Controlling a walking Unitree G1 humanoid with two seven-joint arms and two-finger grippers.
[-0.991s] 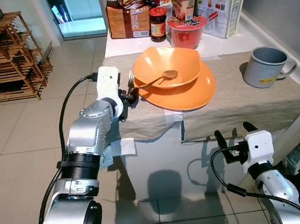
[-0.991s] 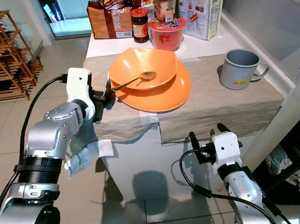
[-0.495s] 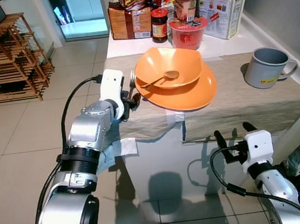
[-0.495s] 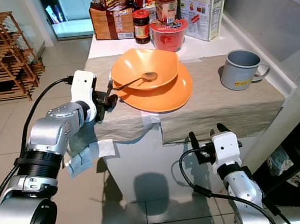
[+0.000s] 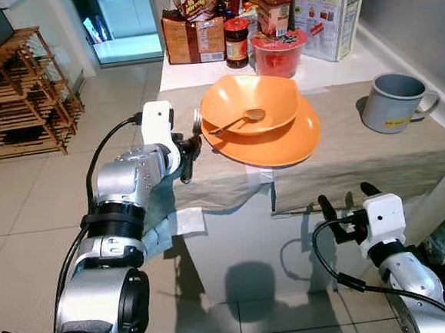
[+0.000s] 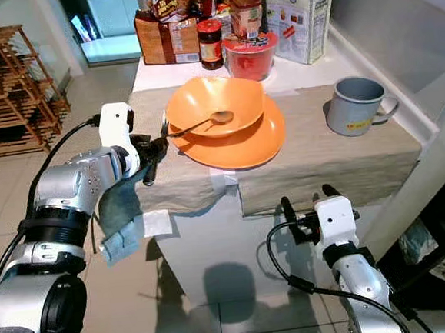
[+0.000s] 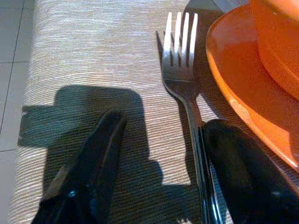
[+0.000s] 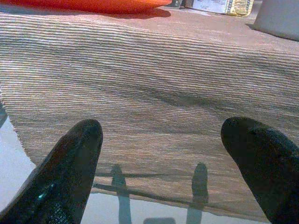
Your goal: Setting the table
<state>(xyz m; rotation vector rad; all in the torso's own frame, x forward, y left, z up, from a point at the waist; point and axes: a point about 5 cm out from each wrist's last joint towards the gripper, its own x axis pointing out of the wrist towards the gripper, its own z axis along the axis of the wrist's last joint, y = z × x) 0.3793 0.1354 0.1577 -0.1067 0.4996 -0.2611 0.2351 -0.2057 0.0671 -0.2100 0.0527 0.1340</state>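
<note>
Left wrist view shows the left gripper (image 7: pixel 156 163) spread wide; a steel fork (image 7: pixel 184 88) lies flat on ribbed beige cloth (image 7: pixel 93 51) beside the orange plate (image 7: pixel 233 79), seemingly unheld. Right gripper (image 5: pixel 350 196) hangs open.

Fork (image 7: pixel 184 88) handle end cut off by edge

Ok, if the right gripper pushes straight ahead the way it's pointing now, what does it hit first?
Most likely the beige table runner: the right gripper, fingers open, points at the cloth hanging over the table's front edge. The orange plate and grey mug lie well beyond it, though depth is hard to judge.
</note>
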